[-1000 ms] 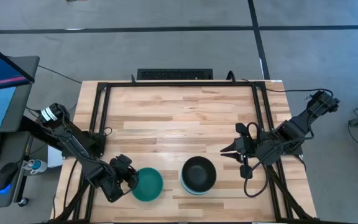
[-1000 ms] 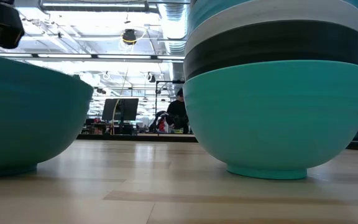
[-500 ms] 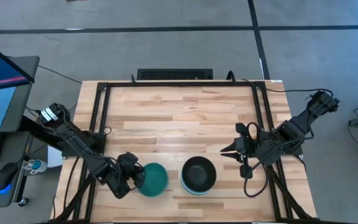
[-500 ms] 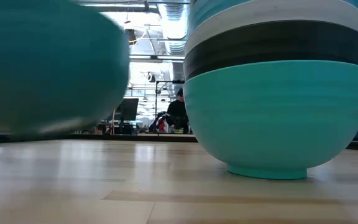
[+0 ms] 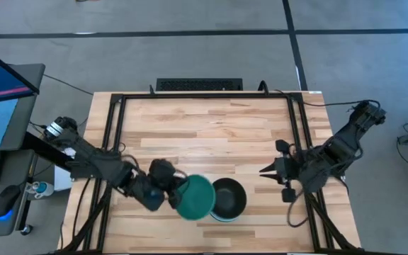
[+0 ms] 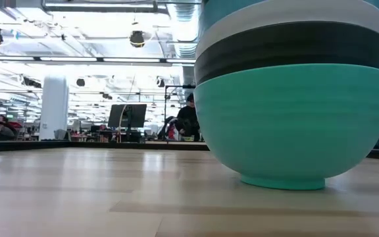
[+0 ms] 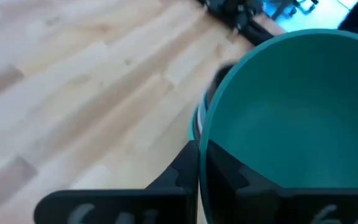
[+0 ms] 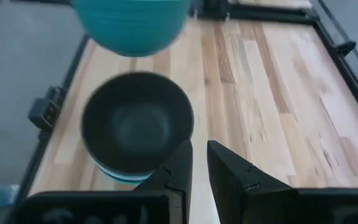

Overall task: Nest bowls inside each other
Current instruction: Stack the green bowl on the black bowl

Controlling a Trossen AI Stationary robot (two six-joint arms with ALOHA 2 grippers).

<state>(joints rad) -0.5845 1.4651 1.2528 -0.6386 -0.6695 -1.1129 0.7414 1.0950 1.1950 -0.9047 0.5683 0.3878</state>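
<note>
Seen from overhead, the table point(image 5: 211, 120) carries a nested stack of bowls point(image 5: 227, 199) at its near edge, roughly 6 o'clock from the table centre. The topmost visible bowl in the stack is black point(image 8: 137, 124). From table height, the stack point(image 6: 295, 99) shows layers from the bottom up: cyan-blue, black, white, then another cyan-blue band at the top of the frame.

The left gripper point(image 5: 170, 190) sits at 9 o'clock from the stack, clenched on the rim of the teal-green bowl point(image 5: 195, 197). The bowl is held clear of the tabletop and tilted, its edge overlapping the 9 o'clock side of the stack. From the left wrist, one finger point(image 7: 179, 177) lies against the outside wall of the teal-green bowl point(image 7: 291, 118), with the rim passing between the two fingers.

The right gripper point(image 5: 266, 171) hangs at 3 o'clock from the stack, apart from it, holding nothing. From the right wrist, its fingers point(image 8: 180, 165) stand close together with a narrow gap, pointing toward the stack.

Beyond the table, a person point(image 6: 188, 118) is seated at a monitor point(image 6: 127, 117).
</note>
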